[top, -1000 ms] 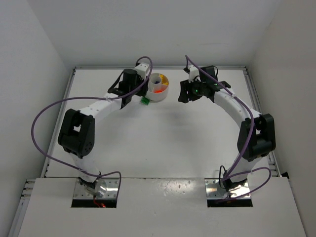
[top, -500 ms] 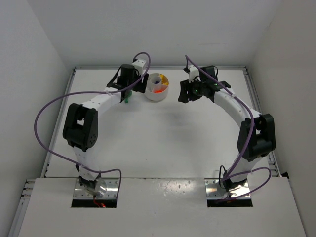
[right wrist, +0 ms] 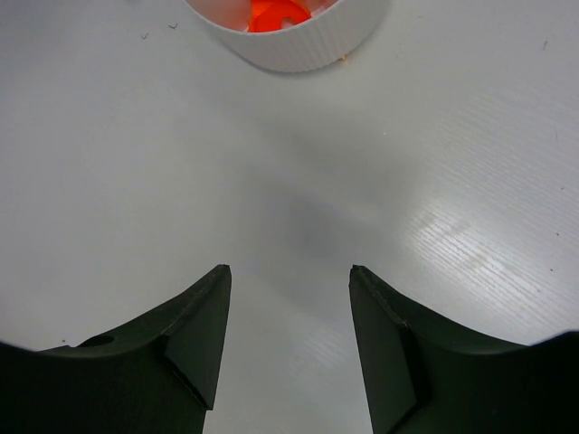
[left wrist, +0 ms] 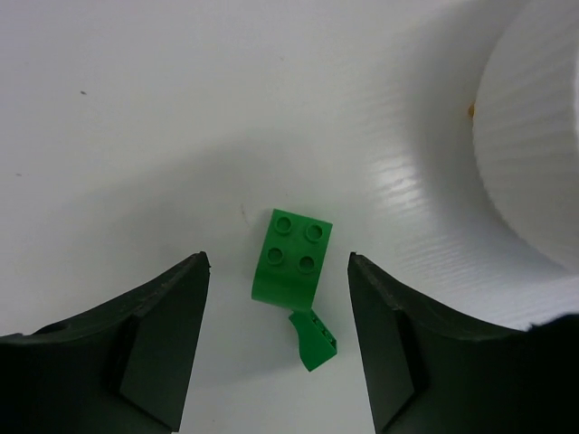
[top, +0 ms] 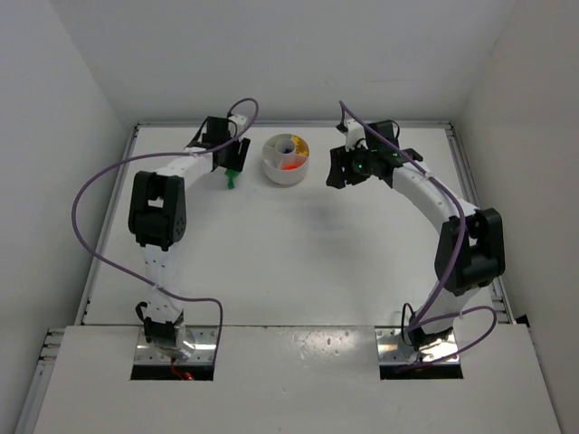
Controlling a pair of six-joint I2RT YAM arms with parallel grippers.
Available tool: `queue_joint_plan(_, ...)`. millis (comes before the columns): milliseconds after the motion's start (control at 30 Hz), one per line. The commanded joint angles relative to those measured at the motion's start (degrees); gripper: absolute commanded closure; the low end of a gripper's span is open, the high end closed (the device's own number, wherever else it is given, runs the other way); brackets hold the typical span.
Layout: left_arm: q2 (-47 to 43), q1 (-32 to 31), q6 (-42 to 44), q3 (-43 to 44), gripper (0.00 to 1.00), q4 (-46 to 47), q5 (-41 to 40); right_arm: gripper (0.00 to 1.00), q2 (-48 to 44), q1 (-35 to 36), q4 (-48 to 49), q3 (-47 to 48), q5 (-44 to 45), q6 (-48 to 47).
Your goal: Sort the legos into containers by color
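Note:
Two green legos lie on the table between my left gripper's (left wrist: 278,260) open fingers: a four-stud brick (left wrist: 294,260) and a small sloped piece (left wrist: 315,340) touching its near end. From above, the green legos (top: 231,180) sit left of the round white dish (top: 274,172), just below the left gripper (top: 233,161). The dish's containers hold orange-red legos (top: 289,165), a yellow one (top: 301,147) and a purple bit (top: 288,145). My right gripper (top: 339,172) hangs open and empty to the right of the dish; its wrist view shows the gripper (right wrist: 289,269), the dish wall (right wrist: 308,45) and an orange-red lego (right wrist: 276,13).
The dish's ribbed wall (left wrist: 534,163) rises close to the right of my left fingers. The table's raised back edge (top: 289,124) runs just behind both grippers, and white walls close in the table on the left and right.
My left arm has swung left, away from the dish, over to the green legos. Its jaws have opened and the green legos lie between them on the table. The right arm has not moved.

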Motion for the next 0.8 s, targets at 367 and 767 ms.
queue_joint_plan(367,5.4,1.0,4.8,6.5,0.39,-8.0,0.8,0.44,-1.6,-0.3,1.3,0.9,-1.0,-0.4)
queue_joint_plan(767,7.4,2.0,4.8,7.8,0.57,-10.1,1.4,0.44,-1.0,-0.3,1.3,1.4,-1.0,-0.4)
